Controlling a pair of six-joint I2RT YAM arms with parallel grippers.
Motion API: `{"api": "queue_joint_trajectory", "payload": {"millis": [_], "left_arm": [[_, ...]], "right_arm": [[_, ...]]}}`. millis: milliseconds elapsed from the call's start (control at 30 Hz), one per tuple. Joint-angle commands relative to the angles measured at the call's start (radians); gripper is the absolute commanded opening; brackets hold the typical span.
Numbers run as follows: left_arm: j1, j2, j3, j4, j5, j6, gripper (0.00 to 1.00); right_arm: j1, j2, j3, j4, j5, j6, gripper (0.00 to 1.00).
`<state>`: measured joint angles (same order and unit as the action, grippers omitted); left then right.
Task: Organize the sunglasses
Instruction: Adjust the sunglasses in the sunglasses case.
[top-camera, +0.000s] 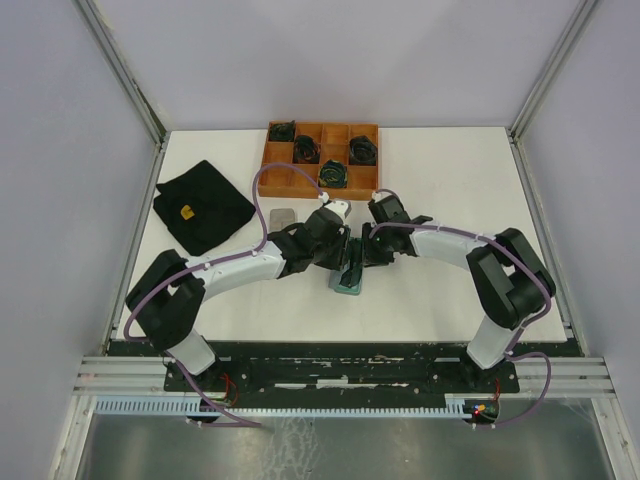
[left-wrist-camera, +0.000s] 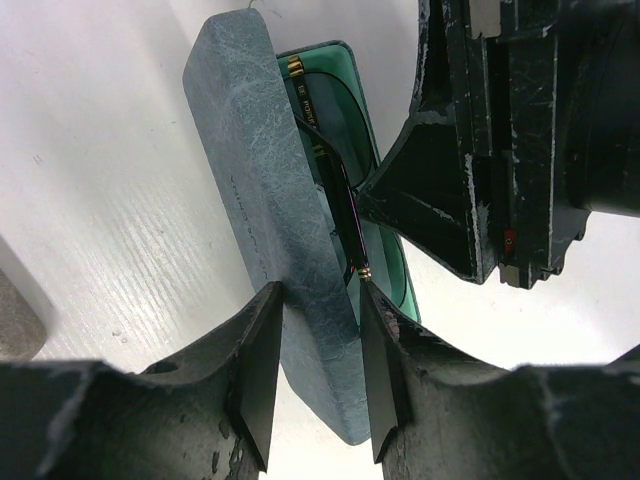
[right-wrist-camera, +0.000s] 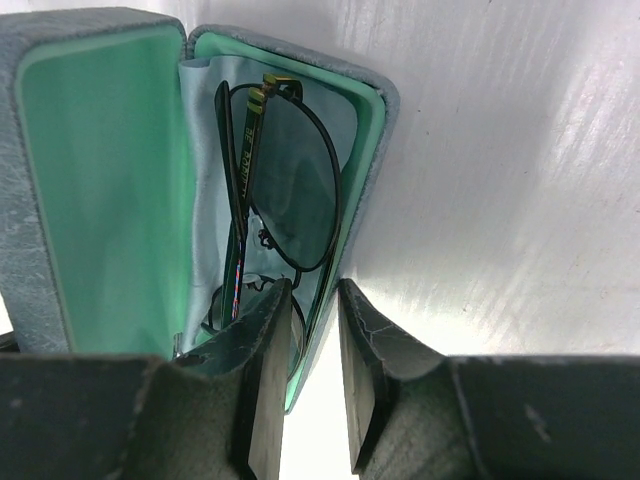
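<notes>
One pair of sunglasses (right-wrist-camera: 285, 190) lies inside the open case (top-camera: 350, 282); left pincer (left-wrist-camera: 320, 300) clamps its lid (left-wrist-camera: 265, 210), right pincer (right-wrist-camera: 315, 295) its rim (right-wrist-camera: 350, 215); closing remains.

The mottled blue-grey case (left-wrist-camera: 270, 200) has mint-green lining; the sunglasses (right-wrist-camera: 295, 180) are black-framed.

wooden tray (top-camera: 277, 178): far centre, coiled bundles (top-camera: 334, 173) inside; black cloth (top-camera: 203, 205): left; open case (top-camera: 349, 284): centre

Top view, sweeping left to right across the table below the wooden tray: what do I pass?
Black fabric pouch → grey case → open case holding the sunglasses.
</notes>
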<state>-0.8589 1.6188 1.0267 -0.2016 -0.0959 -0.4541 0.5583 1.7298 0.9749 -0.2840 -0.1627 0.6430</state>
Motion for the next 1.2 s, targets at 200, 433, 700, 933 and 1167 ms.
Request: {"api": "queue_joint_trajectory", "payload": {"millis": [200,433,700,933,1167], "left_arm": [[-0.002,-0.002,0.001,0.051,0.033,0.028,0.43],[-0.003,-0.019,-0.004,0.047,0.023,0.026,0.43],[-0.003,-0.024,-0.002,0.045,0.019,0.026,0.43],[-0.003,-0.016,0.001,0.048,0.025,0.027,0.43],[-0.002,-0.016,-0.002,0.048,0.024,0.030,0.43]], "right_arm": [[0.025,-0.004,0.026,-0.005,0.028,-0.029,0.38],[0.024,-0.089,0.002,0.031,0.026,-0.013,0.43],[0.023,-0.135,-0.003,-0.007,0.103,-0.015,0.42],[0.024,-0.097,0.002,-0.014,0.103,-0.019,0.35],[0.023,-0.059,0.015,-0.003,0.076,-0.017,0.35]]}}
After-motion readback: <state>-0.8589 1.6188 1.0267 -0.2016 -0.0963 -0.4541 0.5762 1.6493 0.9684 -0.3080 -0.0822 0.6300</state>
